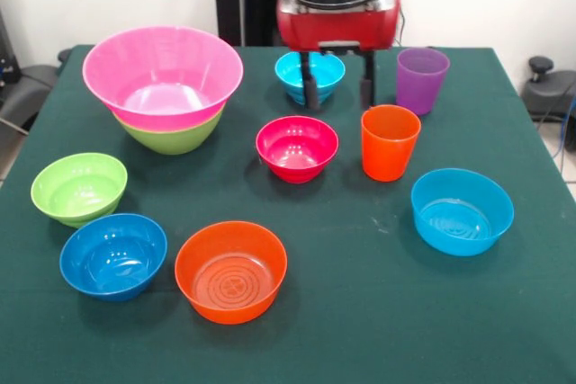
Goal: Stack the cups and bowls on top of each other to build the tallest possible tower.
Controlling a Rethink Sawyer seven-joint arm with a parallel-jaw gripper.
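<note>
Dark green cloth covers the table [360, 312], which fills most of the front view, with a pale wall behind it and black equipment at the left and right edges. At top centre the red and black arm [337, 6] comes down, and its gripper [338, 87] hangs with two dark fingers [309, 87] spread well apart and holding nothing; the left finger stands in front of a small cyan bowl [317, 69], though whether it touches the bowl cannot be told. Just right of the gripper stands the purple cup [422, 78], upright, and below it, nearer the frame's centre, the orange cup [389, 141], also upright and apart from its neighbour. In the upper left sits the tower [166, 96]: a huge pink bowl [162, 74] nested in a lime green bowl [171, 137], only the lower rim of which shows beneath it. A magenta-red bowl [297, 147] rests at the centre, just left of the orange cup. At the left edge lies a smaller lime green bowl [79, 188], with a blue bowl [113, 255] just below it and nearly touching. An orange bowl [231, 271] sits at lower centre, and a cyan-blue bowl [462, 210] at the right, well apart from the others. All the bowls stand open side up.
</note>
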